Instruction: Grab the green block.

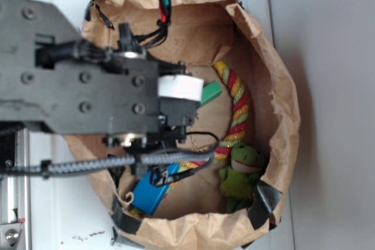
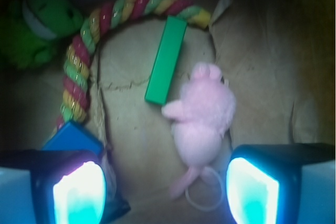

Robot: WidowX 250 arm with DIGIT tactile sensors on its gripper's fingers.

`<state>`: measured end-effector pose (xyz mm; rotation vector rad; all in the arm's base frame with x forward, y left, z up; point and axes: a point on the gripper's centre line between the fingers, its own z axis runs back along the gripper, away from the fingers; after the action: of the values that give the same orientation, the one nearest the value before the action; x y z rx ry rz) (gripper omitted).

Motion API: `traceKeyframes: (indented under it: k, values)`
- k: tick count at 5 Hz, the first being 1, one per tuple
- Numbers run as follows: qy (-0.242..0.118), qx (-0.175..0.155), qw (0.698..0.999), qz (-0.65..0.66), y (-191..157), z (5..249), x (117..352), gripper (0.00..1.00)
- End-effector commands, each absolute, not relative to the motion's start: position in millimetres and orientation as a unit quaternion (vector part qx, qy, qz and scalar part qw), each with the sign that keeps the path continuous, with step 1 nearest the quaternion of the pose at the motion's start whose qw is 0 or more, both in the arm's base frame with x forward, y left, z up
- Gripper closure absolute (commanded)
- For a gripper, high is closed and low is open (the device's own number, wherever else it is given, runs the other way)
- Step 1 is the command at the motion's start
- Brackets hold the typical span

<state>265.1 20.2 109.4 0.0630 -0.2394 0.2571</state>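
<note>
The green block (image 2: 166, 60) is a slim green bar lying flat on the brown paper floor of the bag, its far end near the rope toy. In the exterior view only one end of the green block (image 1: 211, 92) shows beside the arm. A pink plush mouse (image 2: 202, 114) lies right next to it, touching its near end. My gripper (image 2: 165, 195) is open above the bag floor, nearer to me than the block, with nothing between its fingers. The mouse's tail lies in the gap ahead of the jaws.
A striped rope toy (image 2: 89, 35) curves round the far side and left. A green frog plush (image 2: 34, 24) sits far left, and a blue block (image 2: 71, 139) lies by my left finger. The paper bag's walls (image 1: 275, 86) ring everything.
</note>
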Motion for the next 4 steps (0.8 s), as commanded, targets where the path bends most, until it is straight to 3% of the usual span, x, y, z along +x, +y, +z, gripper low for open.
traceKeyframes:
  k: [1, 4]
  values:
    - [-0.154, 0.049, 0.975, 0.151, 41.1, 112.9, 292.2, 0.00]
    - [-0.155, 0.050, 0.973, 0.166, 48.2, 101.7, 311.0, 0.00]
